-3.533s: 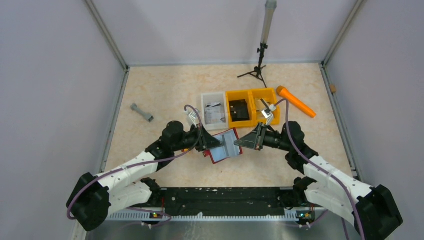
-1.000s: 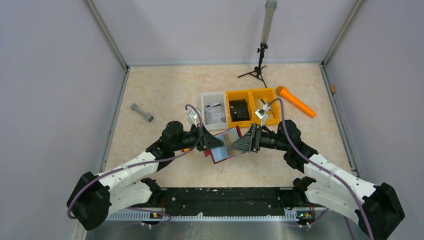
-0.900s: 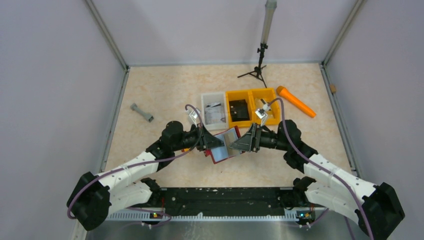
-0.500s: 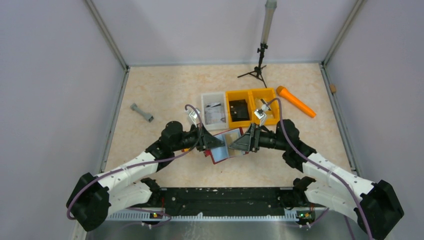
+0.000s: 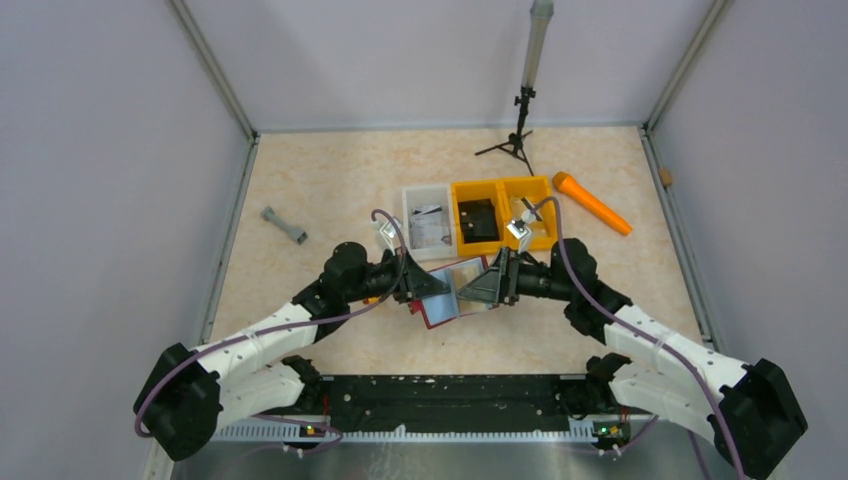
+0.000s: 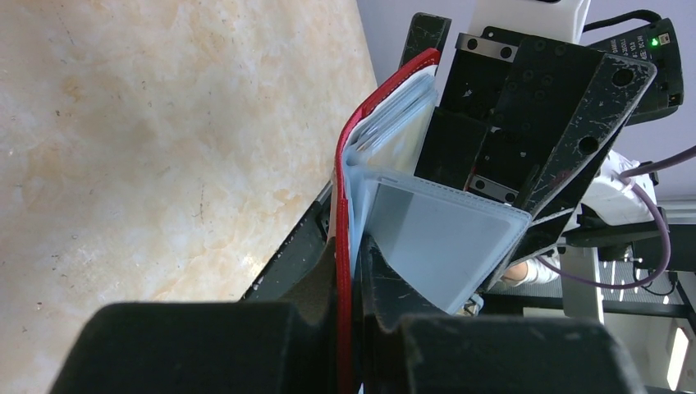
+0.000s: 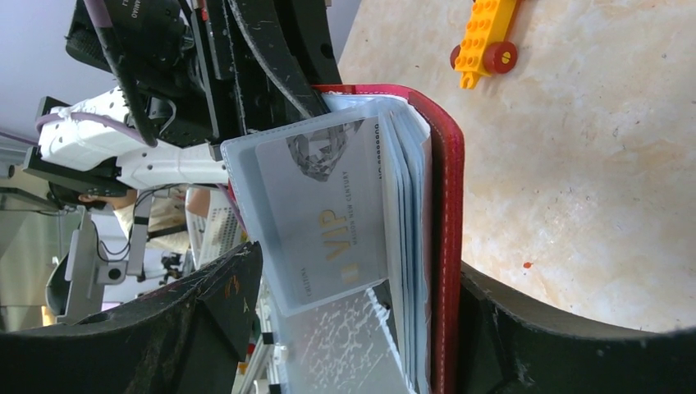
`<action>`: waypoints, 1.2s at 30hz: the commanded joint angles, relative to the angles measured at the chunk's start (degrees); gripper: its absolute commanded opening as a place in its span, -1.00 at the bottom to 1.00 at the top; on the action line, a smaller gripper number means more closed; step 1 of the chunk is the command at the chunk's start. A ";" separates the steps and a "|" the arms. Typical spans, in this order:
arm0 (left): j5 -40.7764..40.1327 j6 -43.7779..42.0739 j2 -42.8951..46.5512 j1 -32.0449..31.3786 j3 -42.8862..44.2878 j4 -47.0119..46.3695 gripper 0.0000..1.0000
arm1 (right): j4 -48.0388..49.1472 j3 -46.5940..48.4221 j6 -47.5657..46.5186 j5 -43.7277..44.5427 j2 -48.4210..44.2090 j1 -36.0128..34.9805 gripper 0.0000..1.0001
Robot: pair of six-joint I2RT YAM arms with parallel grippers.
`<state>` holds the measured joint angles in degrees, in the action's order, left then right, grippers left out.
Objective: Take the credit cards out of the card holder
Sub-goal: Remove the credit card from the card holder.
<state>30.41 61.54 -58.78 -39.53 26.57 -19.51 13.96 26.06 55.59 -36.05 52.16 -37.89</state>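
Note:
The card holder hangs open between both arms above the table's middle. My left gripper is shut on its red cover, which stands on edge between the fingers. Pale blue sleeves fan out to the right of that cover. My right gripper is open and straddles the holder's other end. Its fingers stand wide on either side of the sleeves. One of the credit cards, pale grey with gold "VIP" print, sits inside a clear sleeve. The other cards are hidden in the sleeves.
A clear bin holding pale flat pieces stands behind the holder, with two orange bins and a black object beside it. An orange stick, a grey bar, a tripod and a yellow toy block lie around.
My right gripper has stayed at the holder and its jaws have widened. The holder's free leaf has swung closer to the left gripper. The left arm has stayed still.

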 commanded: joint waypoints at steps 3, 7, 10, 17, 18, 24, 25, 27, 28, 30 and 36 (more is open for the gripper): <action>0.26 0.25 -0.17 -0.14 0.82 -3.47 -1.00 | -0.80 3.90 -1.66 0.25 0.41 -0.78 0.46; -0.22 0.01 -0.15 -0.19 1.15 -2.30 -1.00 | -2.16 4.24 -2.45 0.90 0.82 -0.91 0.55; -0.55 -0.02 -0.23 -0.19 1.21 -1.76 -1.00 | -2.74 4.49 -2.81 1.28 1.31 -1.24 0.57; -0.88 -0.01 -0.66 -0.20 1.36 -1.21 -1.00 | -4.94 5.65 -4.18 3.09 3.47 -2.48 0.60; -0.95 -0.01 -0.71 -0.19 1.40 -0.97 -1.00 | -5.17 5.81 -4.28 3.35 3.80 -2.65 0.60; -1.95 -0.36 -1.05 -0.24 1.64 0.70 -1.00 | -5.85 6.71 -4.92 4.57 5.19 -4.15 0.84; -2.15 -0.44 -1.05 -0.21 1.64 0.95 -1.00 | -5.79 6.77 -4.95 4.47 5.21 -4.20 0.84; -2.35 -0.62 -0.98 -0.27 1.65 1.34 -1.00 | -5.62 6.85 -4.82 4.33 5.23 -4.30 0.85; -2.51 -0.71 -0.90 -0.24 1.65 1.59 -1.00 | -5.51 6.89 -4.81 4.20 5.07 -4.30 0.85; -2.71 -0.89 -0.87 -0.20 1.81 2.14 -1.00 | -5.43 7.02 -4.88 4.06 4.99 -4.37 0.86; -2.57 -0.89 -0.54 -0.20 2.25 2.47 -1.00 | -5.95 7.24 -5.18 4.76 5.57 -4.72 0.88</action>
<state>28.03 61.39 -59.55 -39.55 26.57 -14.98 7.11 30.13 51.48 -31.99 57.49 -41.65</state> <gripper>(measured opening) 0.064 0.935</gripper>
